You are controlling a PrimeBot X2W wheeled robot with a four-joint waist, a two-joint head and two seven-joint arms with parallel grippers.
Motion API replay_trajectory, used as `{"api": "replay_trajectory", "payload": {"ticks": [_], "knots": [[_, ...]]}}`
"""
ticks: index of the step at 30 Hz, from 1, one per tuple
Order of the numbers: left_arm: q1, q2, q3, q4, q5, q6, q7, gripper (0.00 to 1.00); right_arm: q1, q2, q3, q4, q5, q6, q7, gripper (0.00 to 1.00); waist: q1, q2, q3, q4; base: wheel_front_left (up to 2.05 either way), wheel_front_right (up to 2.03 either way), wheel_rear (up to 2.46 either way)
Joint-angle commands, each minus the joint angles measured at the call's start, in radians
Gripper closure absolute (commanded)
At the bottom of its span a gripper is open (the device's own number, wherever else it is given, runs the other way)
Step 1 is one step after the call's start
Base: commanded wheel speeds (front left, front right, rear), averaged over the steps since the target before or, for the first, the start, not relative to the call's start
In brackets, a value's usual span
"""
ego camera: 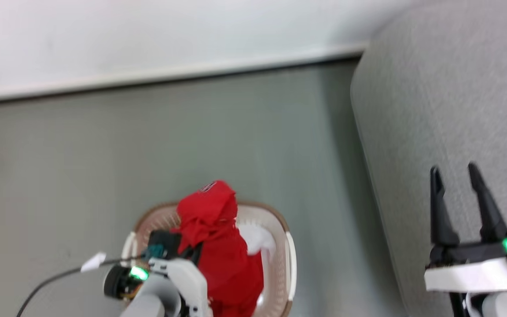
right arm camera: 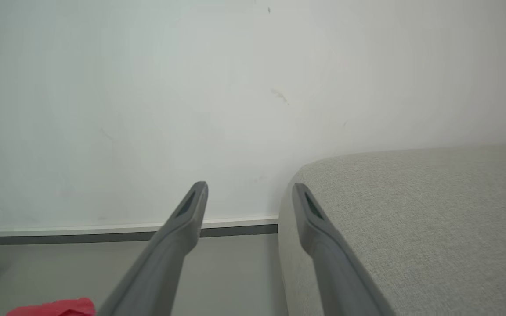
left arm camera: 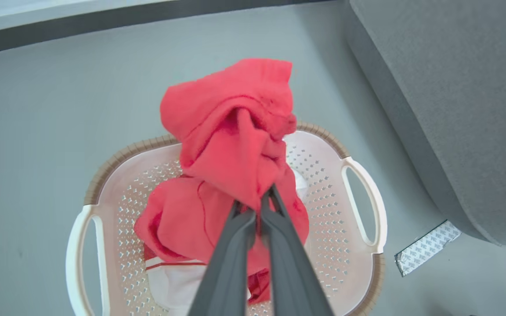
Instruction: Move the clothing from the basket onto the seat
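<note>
Left gripper: our left gripper (left arm camera: 255, 199) has its two dark fingers pressed together on a fold of red cloth, pinching it at the tips.
Clothing: the clothing (left arm camera: 231, 131) we hold is a bunched, bright red garment, raised above the basket and hanging over its middle. In the head view it (ego camera: 211, 220) stands up out of the basket just beside our left arm.
Rest of the load: more red fabric (left arm camera: 178, 224) with a white panel (left arm camera: 174, 281) lies in the bottom of the basket, under the raised piece. We cannot tell whether the two are joined.
Basket: the basket (left arm camera: 121, 153) sits on the floor (left arm camera: 37, 131) to the left of the seat, with a strip of floor between them.
Seat: the seat (ego camera: 447, 88) is light grey and takes up the right side, its rounded corner towards the far wall (right arm camera: 147, 87).
Right gripper: our right gripper (ego camera: 453, 169) hovers over the seat's left edge, well apart from the basket. Its fingers are spread wide and empty.
Skirting board: the skirting board (right arm camera: 103, 229) runs along the foot of the far wall.
Tape patch: a patterned tape patch (left arm camera: 426, 248) lies on the floor at the foot of the seat, right of the basket.
Cable: a dark cable (ego camera: 46, 281) trails from our left arm towards the near left.
</note>
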Motion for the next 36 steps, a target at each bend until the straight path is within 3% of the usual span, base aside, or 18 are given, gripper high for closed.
{"api": "replay_trajectory", "payload": {"ticks": [1,18,36], "knots": [[0.030,0.005,0.009,-0.023,-0.014,0.006,-0.008,1.00,0.024,-0.004,0.002,0.006,0.000,-0.002,0.001,0.00,0.0003,-0.0001,-0.084,0.021,0.00,0.00,0.00],[0.311,0.063,0.109,-0.443,-0.111,0.091,-0.050,1.00,0.164,-0.004,0.007,0.025,-0.053,-0.002,0.001,0.00,0.0003,-0.0001,-0.287,0.004,0.00,0.00,0.00],[0.408,0.042,0.152,-0.715,-0.160,0.074,-0.178,1.00,0.213,-0.004,0.009,0.030,-0.059,-0.002,0.001,0.00,0.0003,-0.0001,-0.353,0.002,0.00,0.00,0.00]]}}
